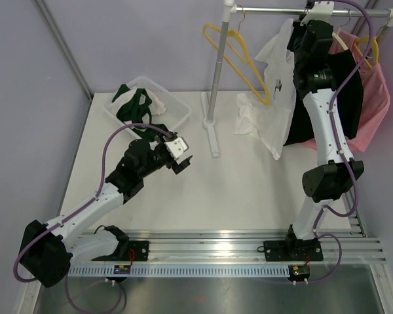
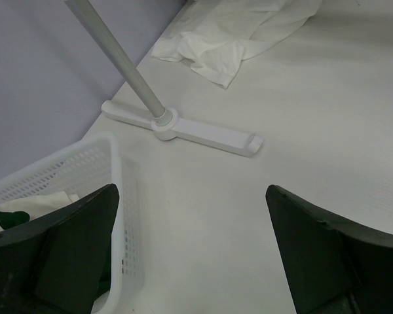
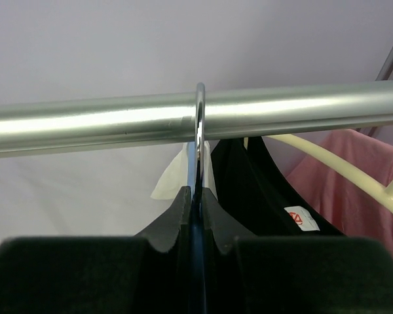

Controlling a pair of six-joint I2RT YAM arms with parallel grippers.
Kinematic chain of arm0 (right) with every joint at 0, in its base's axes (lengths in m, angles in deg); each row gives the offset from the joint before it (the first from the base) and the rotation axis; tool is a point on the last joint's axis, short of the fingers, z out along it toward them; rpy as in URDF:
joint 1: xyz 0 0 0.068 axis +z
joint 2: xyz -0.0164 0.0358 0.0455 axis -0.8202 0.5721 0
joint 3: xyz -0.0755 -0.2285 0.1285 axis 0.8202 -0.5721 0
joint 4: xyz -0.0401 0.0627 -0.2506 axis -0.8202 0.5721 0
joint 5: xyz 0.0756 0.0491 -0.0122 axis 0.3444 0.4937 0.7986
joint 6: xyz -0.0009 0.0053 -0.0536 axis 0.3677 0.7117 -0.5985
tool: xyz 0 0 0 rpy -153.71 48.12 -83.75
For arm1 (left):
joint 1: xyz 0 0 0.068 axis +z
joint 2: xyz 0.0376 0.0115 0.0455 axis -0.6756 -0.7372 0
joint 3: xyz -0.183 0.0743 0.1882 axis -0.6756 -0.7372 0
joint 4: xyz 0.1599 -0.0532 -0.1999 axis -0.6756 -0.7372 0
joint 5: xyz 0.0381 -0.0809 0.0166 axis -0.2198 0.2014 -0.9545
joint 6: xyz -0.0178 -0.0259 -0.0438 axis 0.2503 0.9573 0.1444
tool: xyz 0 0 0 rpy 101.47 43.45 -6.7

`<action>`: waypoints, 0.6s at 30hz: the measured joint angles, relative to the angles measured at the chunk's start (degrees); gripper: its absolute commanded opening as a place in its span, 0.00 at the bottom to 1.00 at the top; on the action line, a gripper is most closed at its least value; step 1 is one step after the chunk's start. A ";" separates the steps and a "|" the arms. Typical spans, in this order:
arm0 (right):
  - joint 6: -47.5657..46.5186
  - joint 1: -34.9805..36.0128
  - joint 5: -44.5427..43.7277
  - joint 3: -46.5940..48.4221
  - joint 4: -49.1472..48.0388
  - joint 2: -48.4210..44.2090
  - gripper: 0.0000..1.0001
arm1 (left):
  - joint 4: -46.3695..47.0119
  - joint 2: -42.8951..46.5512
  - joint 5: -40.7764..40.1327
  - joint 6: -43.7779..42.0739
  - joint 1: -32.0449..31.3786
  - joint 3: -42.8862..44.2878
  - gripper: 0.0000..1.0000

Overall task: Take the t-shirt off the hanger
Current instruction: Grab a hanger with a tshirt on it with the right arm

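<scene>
A white t-shirt (image 1: 268, 98) hangs down from just under the rail (image 1: 281, 10), and its lower part lies crumpled on the table; it also shows in the left wrist view (image 2: 223, 39). My right gripper (image 1: 312, 21) is up at the rail, shut on a hanger's metal hook (image 3: 200, 131), which loops over the rail (image 3: 85, 124). The fingertips (image 3: 183, 203) pinch the hook just below it. The hanger's body is hidden. My left gripper (image 1: 183, 157) is open and empty, well above the table (image 2: 190, 248).
A black shirt (image 1: 344, 85) and a pink shirt (image 1: 373, 98) hang right of my right arm. An empty yellow hanger hangs on the left. The rack pole (image 1: 219, 59) and foot (image 2: 203, 131) stand mid-table. A white basket (image 1: 177, 108) of clothes sits beside my left gripper.
</scene>
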 measured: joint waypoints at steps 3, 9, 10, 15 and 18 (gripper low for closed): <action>0.13 0.00 0.04 -0.55 0.02 -0.96 0.00 | 0.00 0.00 0.02 0.00 0.00 0.00 0.99; 0.44 0.00 0.20 -0.61 -0.02 -1.49 0.00 | -0.02 0.00 0.07 0.00 0.00 0.00 0.99; 0.52 0.00 0.44 -0.61 0.00 -1.49 0.00 | 0.00 0.00 0.07 0.00 0.00 0.00 0.99; 1.55 0.00 2.16 -0.90 -0.74 -1.53 0.00 | 0.00 0.00 0.11 0.00 0.00 0.00 0.99; 2.12 0.02 3.13 -2.80 -3.02 -2.25 0.00 | 0.00 0.00 0.20 0.00 0.00 0.00 0.99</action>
